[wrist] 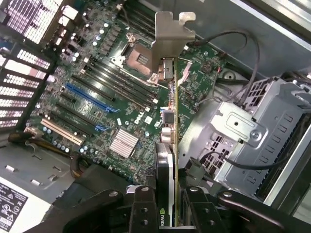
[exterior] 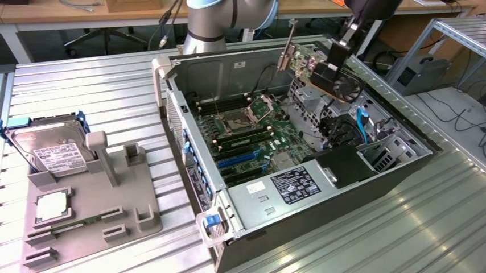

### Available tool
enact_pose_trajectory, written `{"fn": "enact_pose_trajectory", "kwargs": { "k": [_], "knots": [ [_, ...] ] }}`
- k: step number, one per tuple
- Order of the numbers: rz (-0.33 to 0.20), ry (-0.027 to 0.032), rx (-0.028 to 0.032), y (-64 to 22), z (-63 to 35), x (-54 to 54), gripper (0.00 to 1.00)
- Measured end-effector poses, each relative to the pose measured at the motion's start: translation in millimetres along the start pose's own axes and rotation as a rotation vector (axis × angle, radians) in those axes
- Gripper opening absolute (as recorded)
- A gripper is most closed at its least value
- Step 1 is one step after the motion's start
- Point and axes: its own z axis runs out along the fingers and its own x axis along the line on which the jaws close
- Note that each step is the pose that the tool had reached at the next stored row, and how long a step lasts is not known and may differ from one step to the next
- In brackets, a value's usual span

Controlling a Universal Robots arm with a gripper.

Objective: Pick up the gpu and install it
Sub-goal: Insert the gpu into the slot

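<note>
Right now I have the gripper (exterior: 331, 67) partly closed, pinching the gpu (exterior: 304, 63) by one end. The card hangs on edge over the motherboard (exterior: 251, 133), far in the case (exterior: 171, 108), exterior view's right, presumably to meet a slot squarely.

We see the gpu (exterior: 343, 86) held aloft on edge, tilted, above the open computer case (exterior: 178, 114). It has a black fan face, a green board and a silver bracket (wrist: 167, 41) at one end.

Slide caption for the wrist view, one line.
Gripper holds the gpu edge-on over the motherboard, bracket at the far end.
</note>
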Motion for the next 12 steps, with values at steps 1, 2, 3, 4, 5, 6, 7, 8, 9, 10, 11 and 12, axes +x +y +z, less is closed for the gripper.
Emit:
{"fn": "enact_pose_trajectory", "kwargs": {
  "k": [1,2,3,4,5,6,7,8,9,10,11,12],
  "knots": [
    [-0.027,0.0010,-0.0005,0.0,0.1,0.0,0.27],
    [-0.044,0.0016,-0.0008,0.0,0.2,0.0,0.27],
    [-0.070,0.0023,-0.0013,0.0,0.4,0.0,0.27],
    [-0.091,0.0030,-0.0017,0.0,0.4,0.0,0.27],
    [-0.118,0.0039,-0.0023,0.0,0.6,0.0,0.27],
    [-0.135,0.0044,-0.0027,0.0,0.6,0.0,0.27],
    [-0.157,0.0052,-0.0031,0.0,0.7,0.0,0.27],
    [-0.174,0.0057,-0.0035,0.0,0.8,0.0,0.27],
    [-0.193,0.0064,-0.0038,0.0,0.8,0.0,0.27],
    [-0.225,0.0074,-0.0045,0.0,0.9,0.0,0.27],
    [-0.253,0.0083,-0.0050,0.0,1.0,0.0,0.27],
    [-0.283,0.0092,-0.0057,-0.1,1.1,0.0,0.27]
  ]
}}
